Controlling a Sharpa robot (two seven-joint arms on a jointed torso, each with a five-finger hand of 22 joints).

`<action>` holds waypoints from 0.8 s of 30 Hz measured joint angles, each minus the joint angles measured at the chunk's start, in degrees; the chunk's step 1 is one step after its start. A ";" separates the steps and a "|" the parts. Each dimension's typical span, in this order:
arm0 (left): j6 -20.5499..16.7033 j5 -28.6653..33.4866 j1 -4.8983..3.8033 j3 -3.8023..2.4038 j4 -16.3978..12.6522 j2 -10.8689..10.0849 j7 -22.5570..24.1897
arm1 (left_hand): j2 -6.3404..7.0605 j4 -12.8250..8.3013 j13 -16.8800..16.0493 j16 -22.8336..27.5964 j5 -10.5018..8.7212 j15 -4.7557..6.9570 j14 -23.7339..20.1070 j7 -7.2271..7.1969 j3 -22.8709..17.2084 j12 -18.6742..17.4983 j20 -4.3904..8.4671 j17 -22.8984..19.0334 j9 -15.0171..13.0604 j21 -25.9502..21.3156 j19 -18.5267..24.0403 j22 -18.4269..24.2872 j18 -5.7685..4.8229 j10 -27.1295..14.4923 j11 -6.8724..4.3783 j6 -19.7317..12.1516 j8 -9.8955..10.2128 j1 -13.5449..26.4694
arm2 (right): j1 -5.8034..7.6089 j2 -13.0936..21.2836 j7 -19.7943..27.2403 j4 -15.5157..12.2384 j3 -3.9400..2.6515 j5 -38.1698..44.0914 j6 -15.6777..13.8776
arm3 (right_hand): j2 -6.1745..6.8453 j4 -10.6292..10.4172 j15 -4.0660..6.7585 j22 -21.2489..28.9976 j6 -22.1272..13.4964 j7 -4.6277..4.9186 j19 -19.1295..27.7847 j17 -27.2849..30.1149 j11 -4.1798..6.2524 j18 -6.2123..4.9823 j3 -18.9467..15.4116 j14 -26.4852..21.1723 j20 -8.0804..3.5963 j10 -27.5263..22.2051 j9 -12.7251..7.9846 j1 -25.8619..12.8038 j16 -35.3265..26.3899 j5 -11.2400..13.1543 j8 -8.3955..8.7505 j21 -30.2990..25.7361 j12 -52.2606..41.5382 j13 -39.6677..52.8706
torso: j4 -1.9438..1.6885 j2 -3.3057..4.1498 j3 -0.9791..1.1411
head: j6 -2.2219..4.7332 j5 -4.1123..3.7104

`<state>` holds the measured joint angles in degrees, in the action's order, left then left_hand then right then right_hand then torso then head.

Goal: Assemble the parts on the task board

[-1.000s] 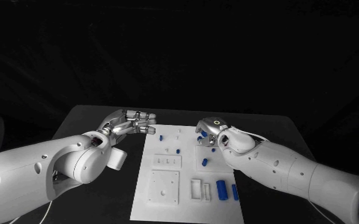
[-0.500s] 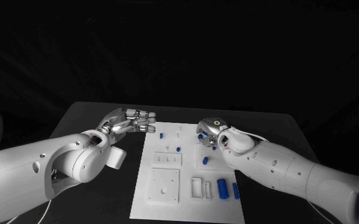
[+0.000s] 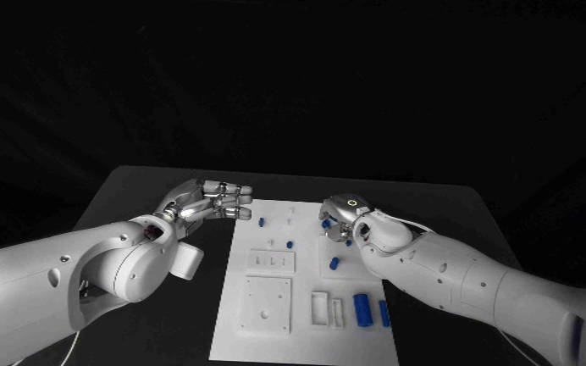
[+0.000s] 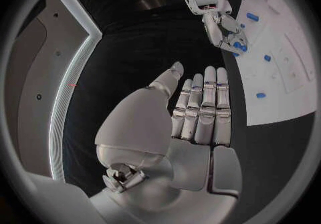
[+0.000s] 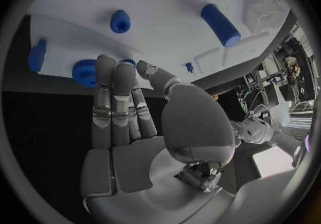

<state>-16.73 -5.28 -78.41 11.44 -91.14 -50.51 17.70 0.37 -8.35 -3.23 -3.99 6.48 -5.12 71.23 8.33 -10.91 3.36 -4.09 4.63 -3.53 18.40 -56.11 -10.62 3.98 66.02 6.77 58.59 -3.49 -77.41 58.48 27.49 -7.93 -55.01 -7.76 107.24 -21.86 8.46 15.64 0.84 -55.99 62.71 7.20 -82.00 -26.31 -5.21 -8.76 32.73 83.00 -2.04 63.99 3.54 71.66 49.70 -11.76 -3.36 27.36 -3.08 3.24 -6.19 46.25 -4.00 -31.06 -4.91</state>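
**Both hands at the far end of the board**

A black table (image 3: 146, 188) lies under me, dark cloth behind it, and the white task board (image 3: 306, 281) runs down its middle.

My right hand (image 3: 345, 218) hangs over the far right part of the board, fingers pointing down among the small blue parts there. In the right wrist view my fingers (image 5: 114, 101) are bent towards the thumb, their tips just at a round ribbed blue part (image 5: 85, 70); I cannot tell whether they grip it. Beyond sit a blue peg (image 5: 120, 21) and a longer blue cylinder (image 5: 221, 23).

My left hand (image 3: 218, 199) hovers beside the board's far left corner, over bare table, fingers (image 4: 204, 106) straight and together, thumb apart, holding nothing.

Nearer me, two blue cylinders (image 3: 362, 309) lie on the board's right side.
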 measured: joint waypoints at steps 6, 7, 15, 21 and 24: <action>0.12 -0.01 -0.04 0.00 0.09 0.00 -0.05 | 0.00 0.23 0.00 0.00 0.00 0.00 0.00 0.00 0.23 0.00 0.00 0.00 0.00 -0.35 0.00 0.24 0.00 0.00 0.00 0.00 0.00 0.00 | 0.00 -0.01 0.00 0.19 0.00 -0.03 -0.21 | 0.00 -0.15 0.00 -0.85 0.21 0.17 -0.20 0.01 -0.01 0.02 1.24 0.00 -0.20 0.42 0.00 0.00 0.00 0.23 0.00 -0.53 0.00 0.00 | 0.05 0.14 -0.07 | -0.01 0.09; 0.13 -0.01 -0.04 0.00 0.09 0.00 -0.06 | 0.00 0.23 0.00 0.00 0.00 0.00 0.00 0.00 0.23 0.00 0.00 0.00 0.00 -0.35 0.00 0.24 0.00 0.00 0.00 0.00 0.00 0.00 | 0.00 -0.01 -0.01 0.21 0.00 -0.03 -0.23 | -0.10 -0.21 0.00 -0.99 0.34 0.04 -0.20 0.01 -0.01 0.03 1.44 0.00 -0.20 0.42 0.00 -0.10 0.00 0.32 0.00 -0.62 0.00 0.00 | 0.07 0.16 -0.08 | 0.01 0.12; 0.24 -0.02 -0.09 0.00 0.10 0.00 -0.15 | 0.00 0.23 0.00 0.00 0.00 0.00 0.00 0.01 0.23 0.00 -0.14 0.00 0.00 -0.35 -0.14 0.37 -0.01 0.00 0.00 0.01 0.00 0.00 | 0.00 -0.09 -0.09 0.25 0.00 -0.04 -0.45 | -0.33 -0.52 0.21 -2.26 2.09 -0.43 -0.61 0.01 0.60 0.20 4.21 -0.20 -0.20 3.13 0.06 -0.33 0.28 3.23 0.00 -0.62 0.00 -0.01 | 0.14 0.38 -0.14 | 0.24 0.18; 0.31 -0.03 -0.10 0.00 0.15 0.00 -0.23 | 0.00 0.23 0.00 0.00 0.00 0.00 0.00 0.01 0.23 0.00 -0.21 0.00 0.00 -0.35 -0.21 0.40 0.00 0.00 0.00 0.02 0.00 0.00 | 0.00 -0.09 -0.22 0.29 0.00 -0.01 -0.58 | -0.33 -0.78 0.28 -3.56 3.21 -0.76 -0.62 -0.01 1.12 0.30 5.00 -0.27 -0.21 4.82 0.11 -0.32 0.28 4.45 0.00 -0.62 0.00 0.06 | 0.14 0.50 -0.21 | 0.38 0.19; 0.34 -0.03 -0.11 0.00 0.18 0.00 -0.26 | 0.00 0.23 0.00 0.00 0.00 0.00 0.00 0.02 0.23 0.00 -0.21 0.00 0.00 -0.35 -0.21 0.40 -0.01 0.00 0.00 0.02 0.00 0.00 | 0.00 -0.09 -0.27 0.29 0.00 0.02 -0.66 | -0.68 -0.78 0.41 -4.17 3.86 -0.84 -0.49 -0.07 1.35 0.33 5.00 -0.41 -0.33 5.67 0.11 -0.17 0.28 5.34 0.00 -0.62 0.00 0.06 | 0.17 0.55 -0.21 | 0.40 0.19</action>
<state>-16.39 -5.31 -78.52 11.44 -90.96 -50.51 17.44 0.37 -8.12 -3.22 -3.99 6.48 -5.12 71.24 8.34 -10.68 3.36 -4.30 4.63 -3.53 18.05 -56.31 -10.23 3.97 66.02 6.77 58.61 -3.49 -77.41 58.48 27.40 -8.20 -54.73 -7.76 107.26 -22.52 7.78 14.87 1.25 -60.16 66.58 6.36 -82.49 -26.38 -3.86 -8.43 37.73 82.59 -2.36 69.66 3.64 71.48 49.98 -6.43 -3.36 26.74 -3.08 3.30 -6.02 46.81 -4.22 -30.67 -4.71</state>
